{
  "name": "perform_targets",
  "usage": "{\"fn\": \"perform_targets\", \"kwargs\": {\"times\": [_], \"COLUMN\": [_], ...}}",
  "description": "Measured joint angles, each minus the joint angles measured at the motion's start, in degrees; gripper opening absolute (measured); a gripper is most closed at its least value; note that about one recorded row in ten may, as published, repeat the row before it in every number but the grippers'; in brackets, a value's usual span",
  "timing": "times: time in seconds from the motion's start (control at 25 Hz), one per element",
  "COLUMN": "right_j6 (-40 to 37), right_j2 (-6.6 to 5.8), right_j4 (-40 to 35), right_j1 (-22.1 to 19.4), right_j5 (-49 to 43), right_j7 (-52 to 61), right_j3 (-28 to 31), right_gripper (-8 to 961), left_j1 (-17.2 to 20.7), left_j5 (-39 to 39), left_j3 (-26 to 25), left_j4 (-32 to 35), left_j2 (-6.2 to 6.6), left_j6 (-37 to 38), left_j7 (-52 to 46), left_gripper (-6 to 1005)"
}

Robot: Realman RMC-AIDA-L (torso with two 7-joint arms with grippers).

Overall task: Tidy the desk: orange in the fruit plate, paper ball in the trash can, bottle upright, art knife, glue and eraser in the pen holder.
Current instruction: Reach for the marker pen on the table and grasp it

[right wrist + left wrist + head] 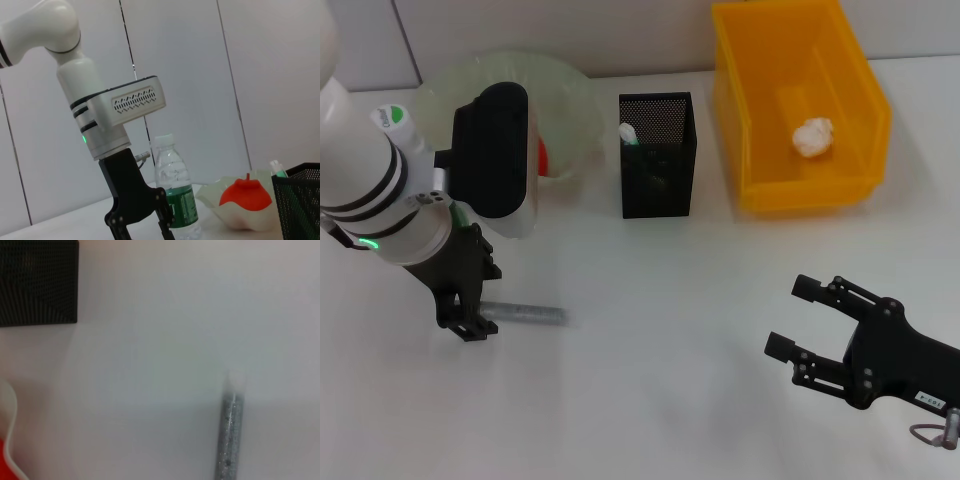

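2 black grippers are over the white surface [660, 340]. The left gripper [466, 318] points down at the near left, its fingers [480, 326] at the left end of a grey glittery glue stick [525, 315] that lies flat; whether they are apart or closed on it I cannot tell. In the left wrist view that stick [230, 437] lies alone on the surface, its pale tip towards the tall black metal-mesh pen holder [37, 282].

The right gripper [792, 318] hovers at the near right, its fingers [812, 289] spread apart and empty, well away from everything.

At the back, the pen holder [658, 155] stands between the translucent pale-green ruffled fruit plate [570, 95] and the bright yellow rectangular trash can [800, 105]. A mint-green and white art knife [629, 133] sticks out of the holder. The small white crumpled paper ball [812, 137] lies inside the trash can. The red-orange squat orange [245, 192] sits in the fruit plate [220, 210], and the clear plastic bottle [172, 187] with its dark green label and white cap stands upright just beside the plate.
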Motion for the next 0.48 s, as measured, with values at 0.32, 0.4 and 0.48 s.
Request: {"fn": "perform_targets", "kwargs": {"times": [0.32, 0.4, 0.48], "right_j6": [-0.08, -0.09, -0.09], "right_j2": [0.0, 0.0, 0.0], "right_j4": [0.02, 0.02, 0.02], "right_j1": [0.0, 0.0, 0.0], "right_j5": [0.0, 0.0, 0.0], "right_j7": [0.08, 0.09, 0.09], "right_j3": [0.0, 0.01, 0.01], "right_gripper": [799, 799, 799], "left_j1": [-1.21, -1.4, -1.44], "left_j5": [2.04, 2.07, 2.06], "left_j3": [-0.07, -0.19, -0.27], "left_j4": [-2.95, -3.24, -3.28], "left_j2": [-0.08, -0.08, -0.08], "left_j6": [-1.45, -1.77, -1.8], "left_j7": [0.16, 0.17, 0.22], "left_gripper": [531, 513, 495]}}
